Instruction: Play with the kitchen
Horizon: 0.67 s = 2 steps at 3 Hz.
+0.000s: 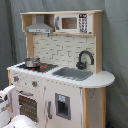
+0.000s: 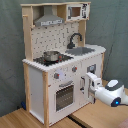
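The toy kitchen [image 1: 60, 50] [image 2: 36, 87] is white and light wood, and shows in both exterior views. It has a grey hood [image 1: 40, 25], a black faucet [image 1: 85, 59] over the sink [image 1: 74, 73], and a small metal pot [image 2: 50, 56] on the stove. The oven door [image 2: 64, 95] and the cupboard door [image 1: 62, 105] are closed. In the second exterior view my gripper [image 2: 88, 82] hovers right at the cupboard door's front, beside its vertical handle [image 2: 82, 82]. My white arm [image 2: 112, 93] reaches in from the second exterior view's right. Contact with the handle is unclear.
A toy microwave [image 1: 72, 23] sits on the top shelf. Knobs [image 2: 56, 76] line the front above the oven. The kitchen stands on wooden boards [image 2: 30, 117] before a grey curtain [image 1: 115, 50]. White parts of the arm [image 1: 9, 102] fill the first exterior view's lower left.
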Available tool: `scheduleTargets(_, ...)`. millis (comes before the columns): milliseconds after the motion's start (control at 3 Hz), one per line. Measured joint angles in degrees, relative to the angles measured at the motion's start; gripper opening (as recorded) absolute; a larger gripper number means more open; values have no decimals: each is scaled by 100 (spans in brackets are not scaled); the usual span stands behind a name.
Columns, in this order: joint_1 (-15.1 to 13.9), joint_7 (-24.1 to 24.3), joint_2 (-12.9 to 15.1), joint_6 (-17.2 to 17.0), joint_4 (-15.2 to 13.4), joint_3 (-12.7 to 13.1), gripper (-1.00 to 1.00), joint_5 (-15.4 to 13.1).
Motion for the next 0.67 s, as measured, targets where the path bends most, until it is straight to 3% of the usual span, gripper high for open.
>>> scheduleTargets(667, -707, 857, 0, 406, 58, 57, 100, -4)
